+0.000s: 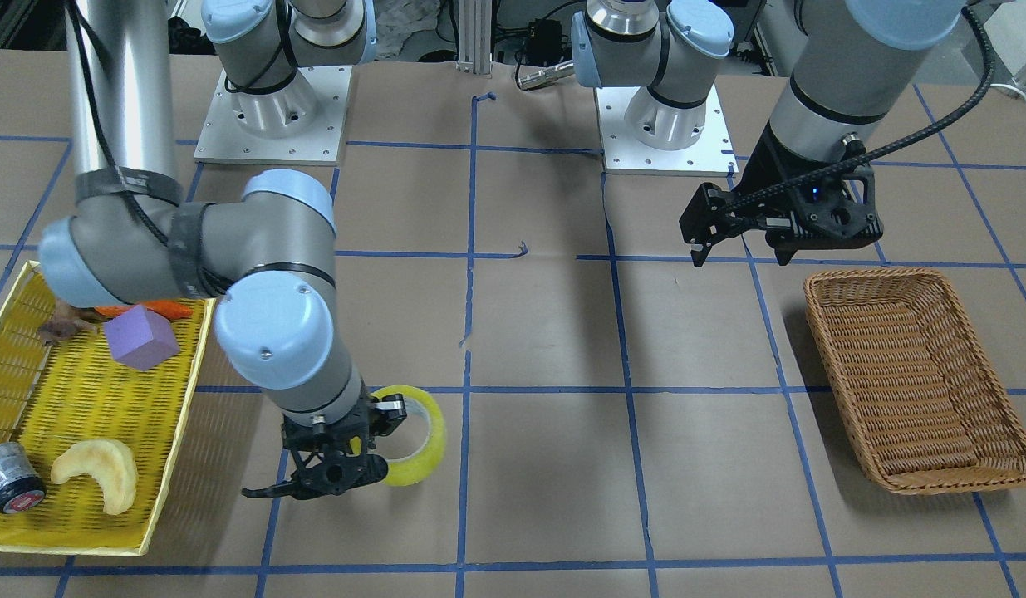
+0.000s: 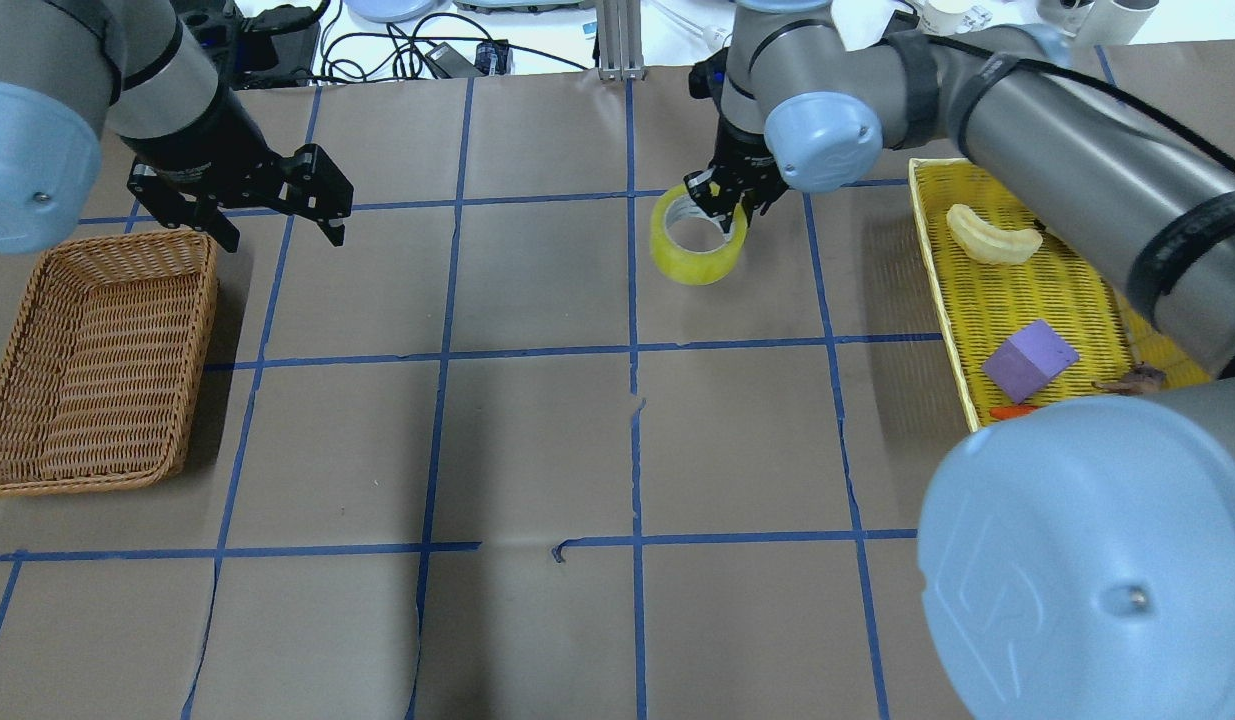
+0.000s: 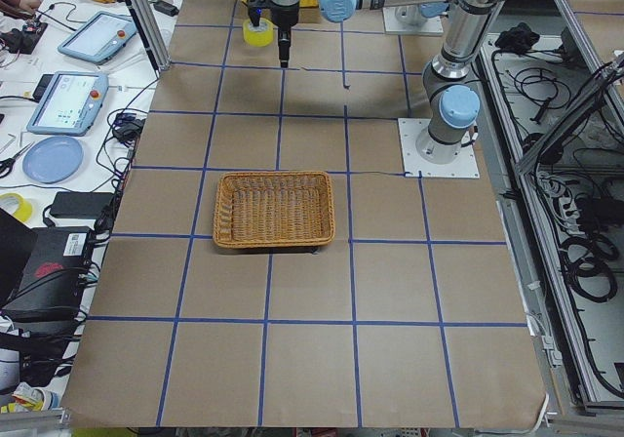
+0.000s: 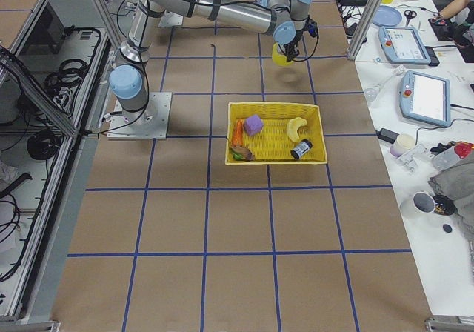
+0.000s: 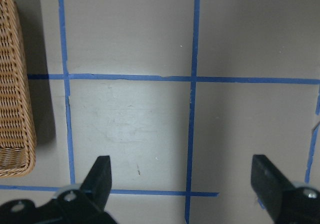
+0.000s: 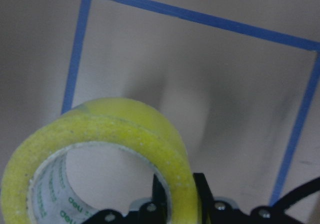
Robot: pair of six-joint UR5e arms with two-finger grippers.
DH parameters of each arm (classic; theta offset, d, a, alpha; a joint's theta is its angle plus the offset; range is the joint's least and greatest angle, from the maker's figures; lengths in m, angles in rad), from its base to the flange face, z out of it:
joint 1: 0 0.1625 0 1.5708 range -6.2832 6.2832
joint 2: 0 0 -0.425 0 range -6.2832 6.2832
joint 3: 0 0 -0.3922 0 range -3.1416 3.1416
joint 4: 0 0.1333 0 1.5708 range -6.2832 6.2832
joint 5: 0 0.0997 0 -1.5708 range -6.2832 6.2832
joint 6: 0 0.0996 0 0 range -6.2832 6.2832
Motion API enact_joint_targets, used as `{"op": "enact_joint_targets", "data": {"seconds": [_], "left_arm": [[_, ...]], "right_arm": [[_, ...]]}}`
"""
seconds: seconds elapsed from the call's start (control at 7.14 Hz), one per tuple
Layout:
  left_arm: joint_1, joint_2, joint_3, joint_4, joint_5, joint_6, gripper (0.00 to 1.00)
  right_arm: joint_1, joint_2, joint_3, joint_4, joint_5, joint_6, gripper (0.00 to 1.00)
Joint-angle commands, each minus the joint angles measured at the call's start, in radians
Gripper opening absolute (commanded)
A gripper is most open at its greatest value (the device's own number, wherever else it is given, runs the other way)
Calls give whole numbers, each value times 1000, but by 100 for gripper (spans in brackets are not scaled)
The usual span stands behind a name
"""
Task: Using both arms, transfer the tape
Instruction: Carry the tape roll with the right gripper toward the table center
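Tape: You can see the yellow tape [image 2: 687, 262] on the far side of the counter [image 2: 537, 440], just right of the middle blue line. It is tipped and looks lifted off the counter.
Right claw: The right claw [image 2: 719, 208] pinches the tape's wall. One finger is inside the ring and one is outside.
Left claw: The left claw [image 2: 282, 236] hangs over the counter with its two fingers spread wide and nothing between them. It is just past the basket's far corner.
Basket: The brown basket [image 2: 77, 486] sits by the counter's left edge, well apart from the tape.
Tray: The yellow tray [image 2: 944, 300] sits by the right edge. Its near rim is close to the tape but not touching. You can see a purple block [image 2: 1029, 360] and a pale curved piece [image 2: 992, 238] inside it.
Room: A wide stretch of brown counter with blue lines lies between the tape and the left claw.
Edges: The right arm [image 2: 1057, 120] reaches over the tray, above its rim.
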Motion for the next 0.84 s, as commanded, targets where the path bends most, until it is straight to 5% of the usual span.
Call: {"op": "enact_joint_targets", "data": {"seconds": [0.0, 0.42, 0.56, 0.7], "left_arm": [[5, 0, -1, -1, 0, 6, 100], [5, -5, -1, 0, -3, 6, 100], [5, -7, -3, -1, -5, 6, 100], [4, -11, -3, -1, -6, 6, 100]], "right_arm": [[77, 47, 2, -22, 6, 48, 0], [108, 53, 37, -16, 1, 31, 2], [110, 53, 39, -16, 0, 28, 13], [110, 53, 39, -17, -2, 27, 77]]}}
